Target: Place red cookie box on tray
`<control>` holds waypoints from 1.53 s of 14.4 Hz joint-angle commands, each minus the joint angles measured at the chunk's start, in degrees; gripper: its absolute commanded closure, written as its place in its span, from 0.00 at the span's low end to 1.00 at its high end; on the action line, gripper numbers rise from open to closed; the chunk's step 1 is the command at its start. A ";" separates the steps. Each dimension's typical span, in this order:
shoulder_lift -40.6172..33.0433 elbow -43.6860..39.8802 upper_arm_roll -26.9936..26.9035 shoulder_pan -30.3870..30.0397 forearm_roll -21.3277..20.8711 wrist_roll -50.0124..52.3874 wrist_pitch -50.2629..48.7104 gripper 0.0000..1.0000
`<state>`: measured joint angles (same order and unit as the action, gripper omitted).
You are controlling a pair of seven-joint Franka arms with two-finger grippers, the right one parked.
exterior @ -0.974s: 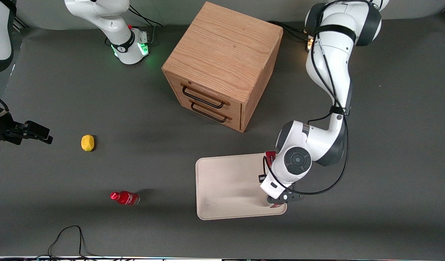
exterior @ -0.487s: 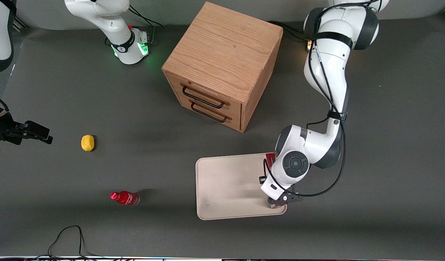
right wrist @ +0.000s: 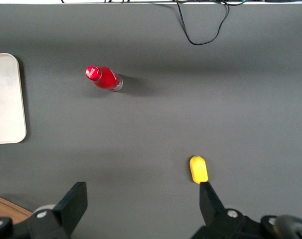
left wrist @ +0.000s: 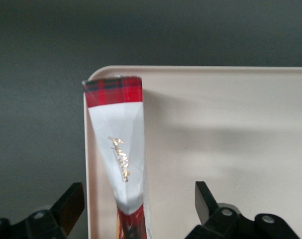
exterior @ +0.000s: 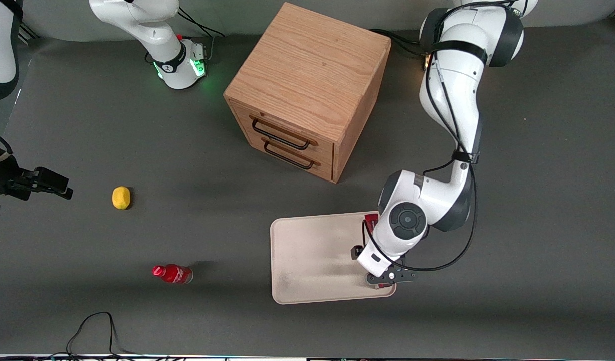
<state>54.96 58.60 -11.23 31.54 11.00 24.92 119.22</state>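
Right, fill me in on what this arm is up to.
The left arm's gripper is over the tray, at its edge toward the working arm's end of the table, fingers spread open. The red cookie box lies on the tray along that rim, between the open fingers, so it looks set down and released. The wooden drawer cabinet, small red bottle and a yellow object sit untouched.

Red cookie box [left wrist: 122,149] flat along the cream tray's [exterior: 312,260] edge, open gripper [left wrist: 140,209] straddling it.
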 commanded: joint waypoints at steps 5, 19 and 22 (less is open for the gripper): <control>-23.46 15.11 -0.46 -8.58 0.08 -12.85 -15.49 0.00; -56.18 36.05 -0.90 -19.67 -10.38 -22.01 -27.46 0.00; -56.89 36.49 -0.81 -20.29 -10.56 -22.37 -27.55 0.00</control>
